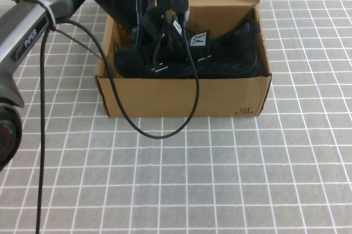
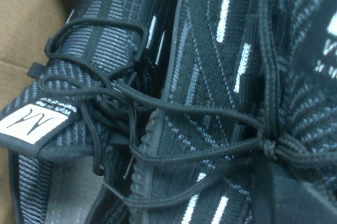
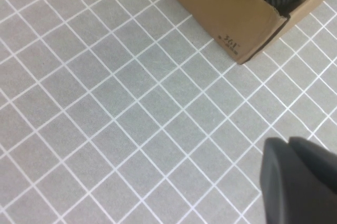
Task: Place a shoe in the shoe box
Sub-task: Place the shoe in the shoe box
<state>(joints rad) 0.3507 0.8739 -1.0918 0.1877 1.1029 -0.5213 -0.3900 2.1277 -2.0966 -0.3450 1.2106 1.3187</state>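
left gripper (image 1: 159,31) down in shoe box (image 1: 181,99), pinched on shoe (image 2: 221,103). knit soft, light, floppy; grab collar. right gripper (image 3: 303,182) pressed shut, parked over table.

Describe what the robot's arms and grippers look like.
The left arm is dark grey with a silver band, white lettering, and a thin black cable looping off it. The left gripper is black, over the box. The right gripper, off beside the box, shows only a black, rounded, matte fingertip.

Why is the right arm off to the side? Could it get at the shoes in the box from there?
Probably yes: the right gripper, shut, hangs over bare table near the shoe box, whose top is open. But the left gripper already sits over the shoes inside.
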